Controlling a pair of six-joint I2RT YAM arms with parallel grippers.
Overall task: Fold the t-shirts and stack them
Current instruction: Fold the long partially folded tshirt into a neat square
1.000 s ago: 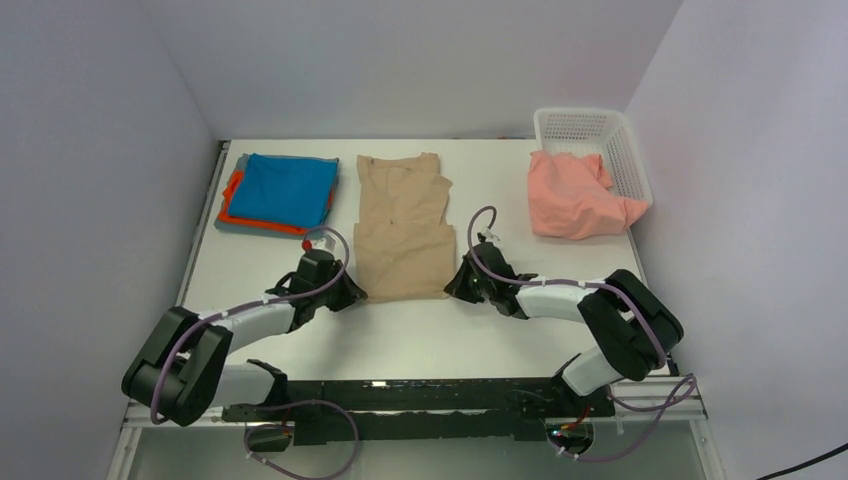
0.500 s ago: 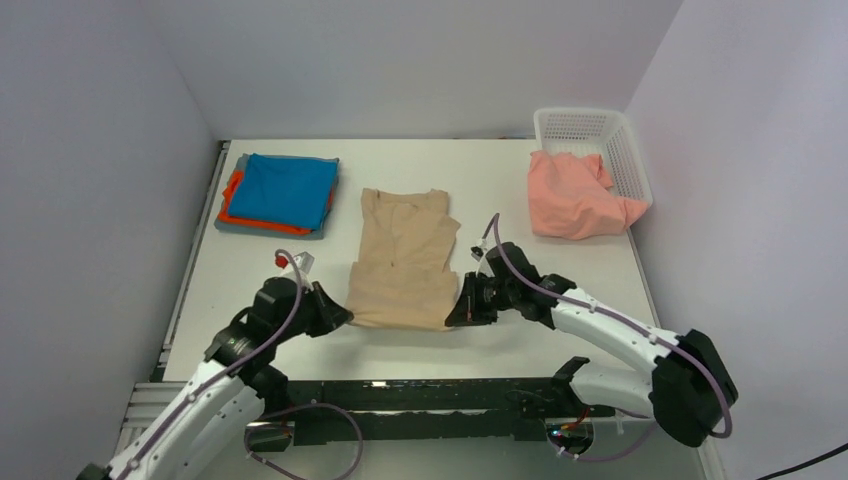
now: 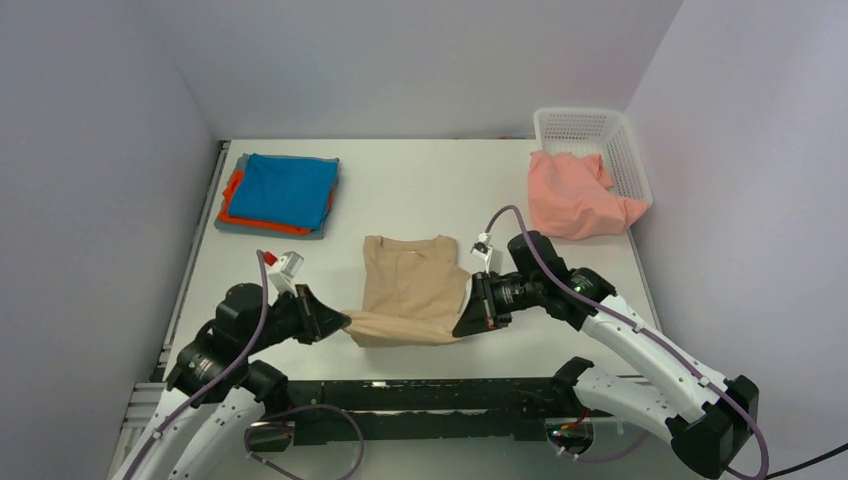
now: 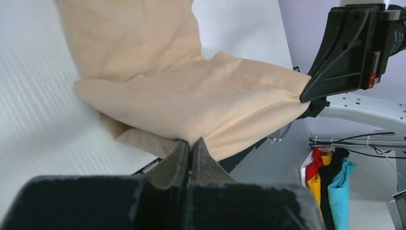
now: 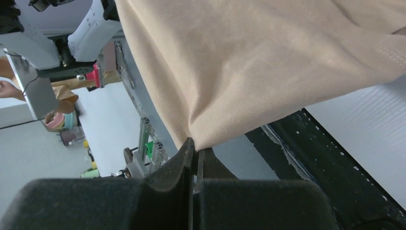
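Five tees, one white basket (image 3: 633, 160). The salmon-pink tee (image 3: 570, 198) spills out of it; blue tee (image 3: 287, 187), orange tee (image 3: 233, 188) and grey tee (image 3: 262, 231) sit stacked far left of it. My left gripper (image 3: 345, 322) and right gripper (image 3: 466, 322) each pinch a near corner of the tan tee (image 3: 410, 290), lower-left of the basket.

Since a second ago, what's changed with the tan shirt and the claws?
The left claw and right claw, shut on the tan t-shirt's near hem corners, pulled back toward the arm bases and rose. This dragged the shirt nearer and lifted that hem off the table. Unchanged: the folded blue-topped stack, the salmon t-shirt, the basket.
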